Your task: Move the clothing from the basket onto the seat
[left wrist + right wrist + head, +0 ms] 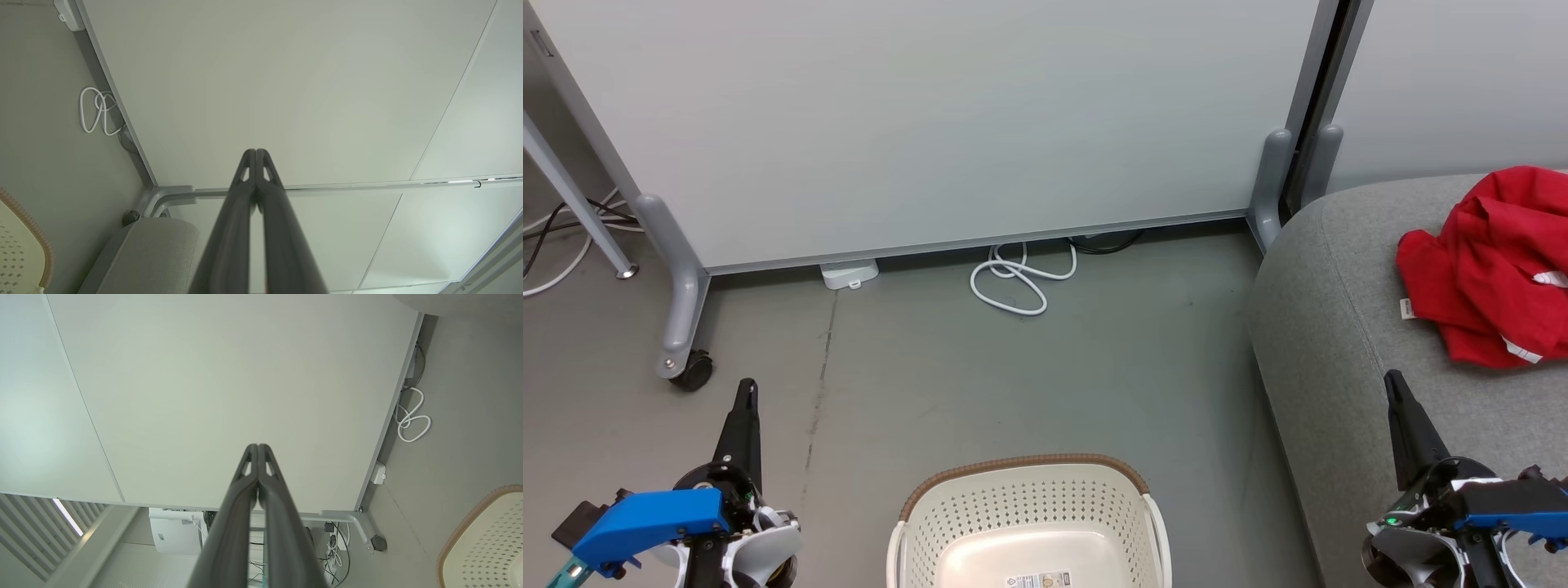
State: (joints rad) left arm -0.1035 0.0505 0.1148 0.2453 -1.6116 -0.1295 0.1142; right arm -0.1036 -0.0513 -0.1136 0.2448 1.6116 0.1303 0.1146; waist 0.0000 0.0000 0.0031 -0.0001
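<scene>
I see the perforated cream basket (1029, 464) showing a smooth base with a label (1039, 580), the crumpled red clothing (1494, 261) lying on the rounded grey fabric seat (1339, 343), and both my jaws closed tight, empty.

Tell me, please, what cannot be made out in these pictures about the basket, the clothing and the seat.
Basket, head view: near half cut off by the bottom edge, so whether anything lies there cannot be told.
Clothing, head view: cut off by the right edge; one garment or two cannot be told.
Seat, head view: runs past the right and bottom edges.
Label in the basket's base: too small to read.
</scene>
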